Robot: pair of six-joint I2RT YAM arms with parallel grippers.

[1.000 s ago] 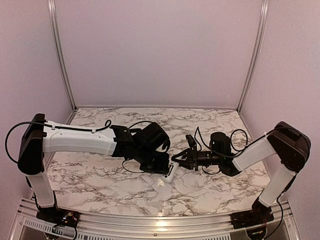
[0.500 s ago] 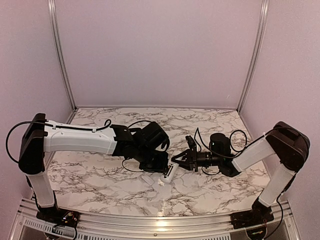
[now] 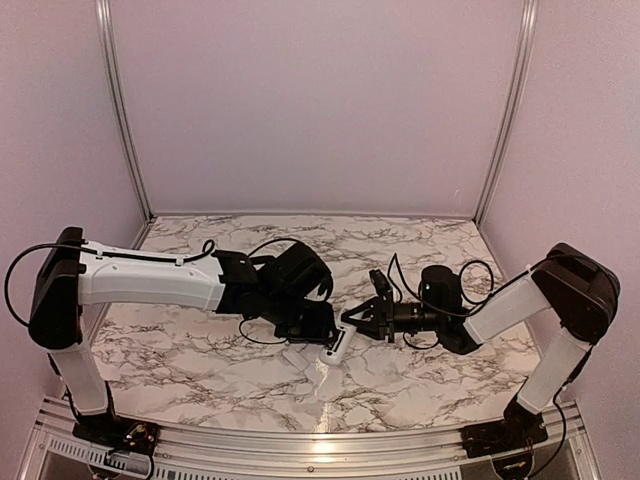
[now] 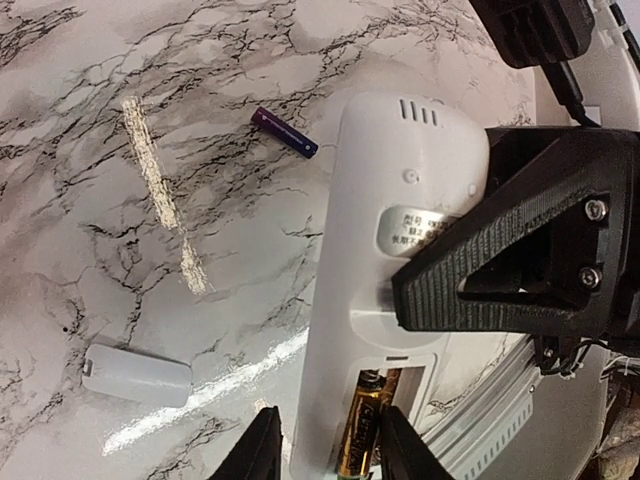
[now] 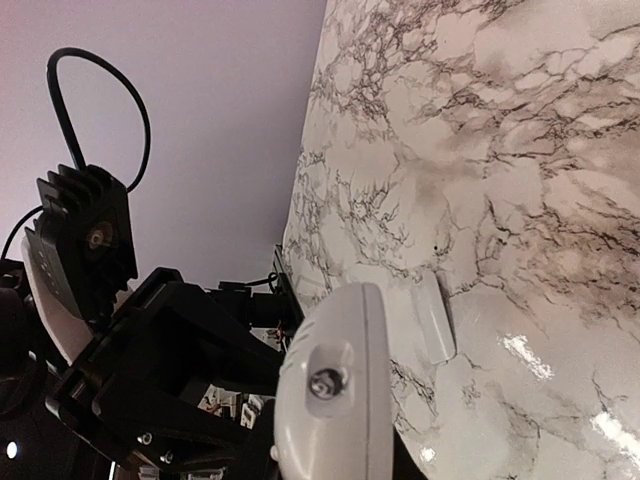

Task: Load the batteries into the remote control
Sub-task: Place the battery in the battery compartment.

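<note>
The white remote control [image 4: 370, 250] lies back up, held off the marble. Its battery bay [image 4: 395, 400] is open, with one gold-and-dark battery [image 4: 362, 425] lying in it. My left gripper [image 4: 330, 450] is open, and its fingers straddle the battery's near end and the remote's left edge. My right gripper [image 3: 358, 320] is shut on the remote [image 3: 340, 346], with one black ridged finger [image 4: 480, 270] pressed on its side. A second dark battery [image 4: 285, 133] lies on the table beyond the remote. In the right wrist view the remote's end [image 5: 335, 400] fills the foreground.
The loose white battery cover [image 4: 137, 373] lies flat on the marble left of the remote, and it also shows in the right wrist view [image 5: 432, 318]. The left arm's wrist [image 3: 290, 285] crowds the remote. The metal table rail [image 3: 320, 450] runs along the near edge.
My left wrist has shifted slightly. The right gripper and remote have barely moved.
</note>
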